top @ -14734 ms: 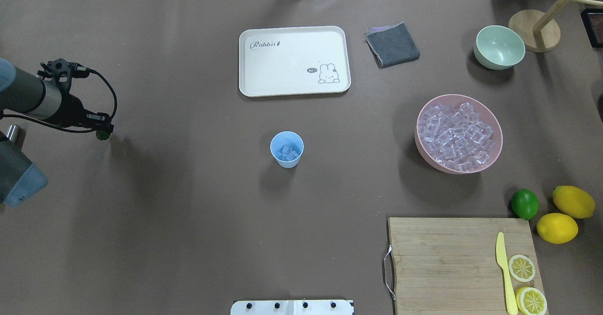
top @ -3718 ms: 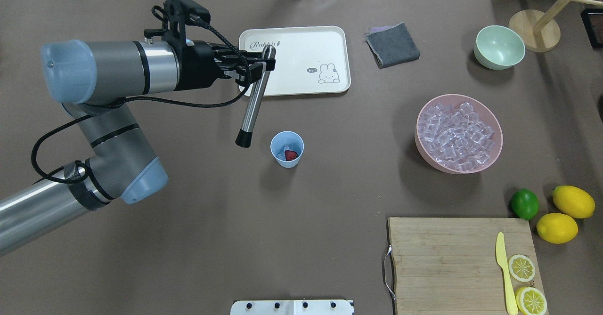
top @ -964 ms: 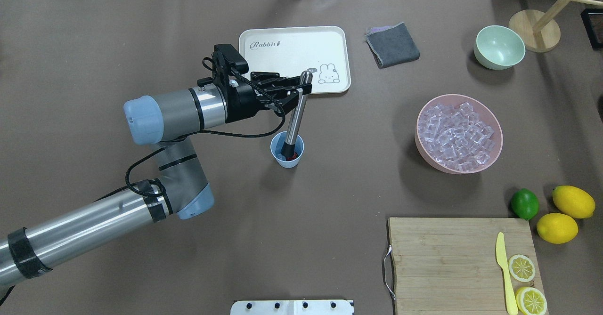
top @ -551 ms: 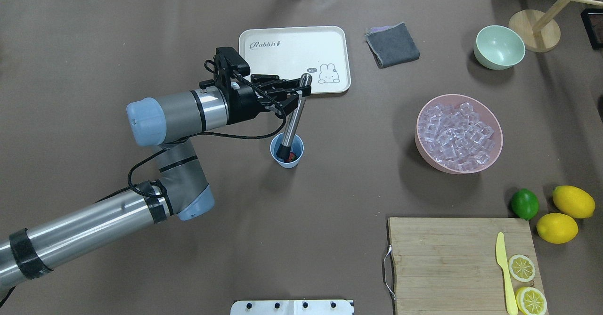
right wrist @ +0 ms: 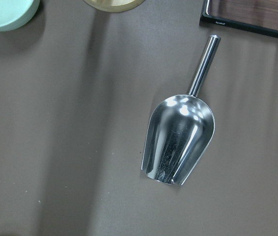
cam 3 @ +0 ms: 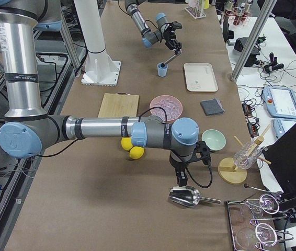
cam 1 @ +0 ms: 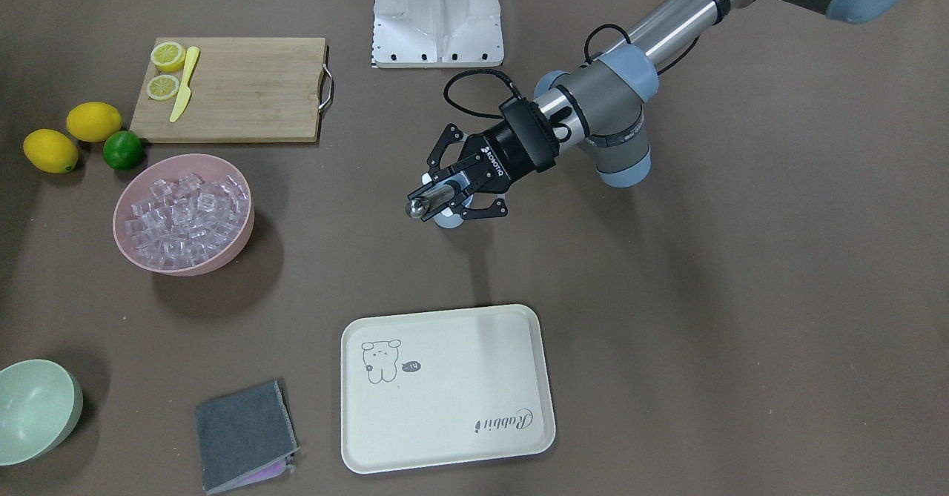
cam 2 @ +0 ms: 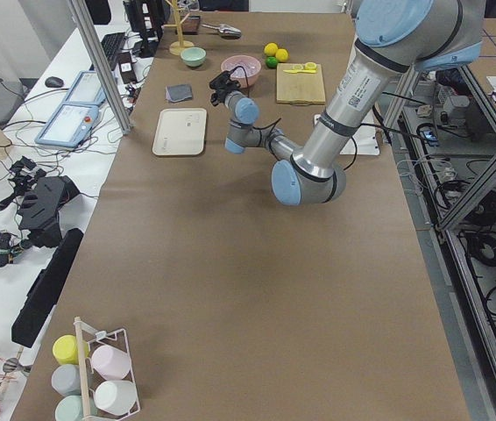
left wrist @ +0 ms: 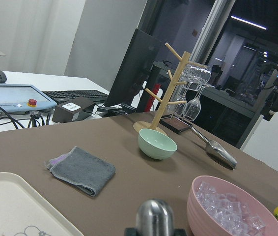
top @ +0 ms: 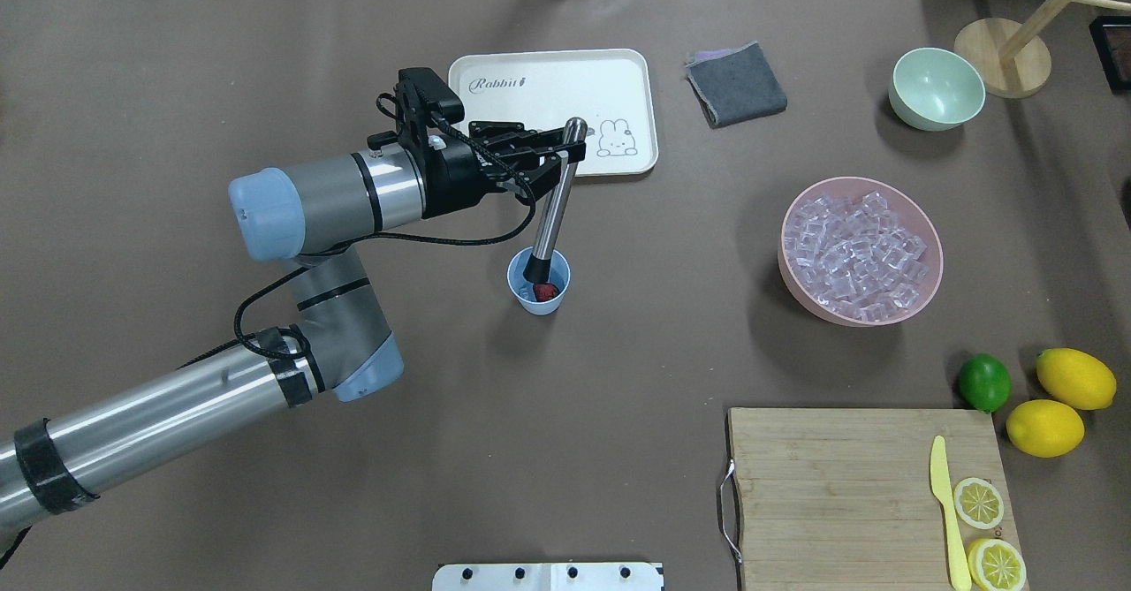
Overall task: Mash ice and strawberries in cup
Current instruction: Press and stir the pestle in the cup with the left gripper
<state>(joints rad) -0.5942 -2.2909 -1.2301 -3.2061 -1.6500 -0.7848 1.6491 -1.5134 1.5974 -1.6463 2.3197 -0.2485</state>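
Observation:
The light-blue cup [top: 538, 295] stands mid-table, in front of the tray. A red strawberry [top: 548, 291] lies inside it; I cannot make out ice in the cup. My left gripper [top: 555, 146] is shut on the upper part of a steel muddler [top: 557, 202], whose black tip stands tilted in the cup's mouth. In the front-facing view the left gripper [cam 1: 454, 196] hides most of the cup [cam 1: 445, 222]. A pink bowl [top: 929, 295] holds many ice cubes [top: 853, 251]. My right gripper [cam 3: 181, 173] hovers over a steel scoop [right wrist: 178, 140]; it is open.
A cream tray [top: 552, 114], a grey cloth [top: 736, 84] and a pale-green bowl [top: 937, 87] lie at the far side. A cutting board [top: 839, 494] with a yellow knife [top: 945, 511] and lemon slices is front right, next to a lime [top: 983, 382] and two lemons.
The left arm brought the muddler over and put its tip into the cup. In the last half second the gripper rose, lifting the tip off the strawberry.

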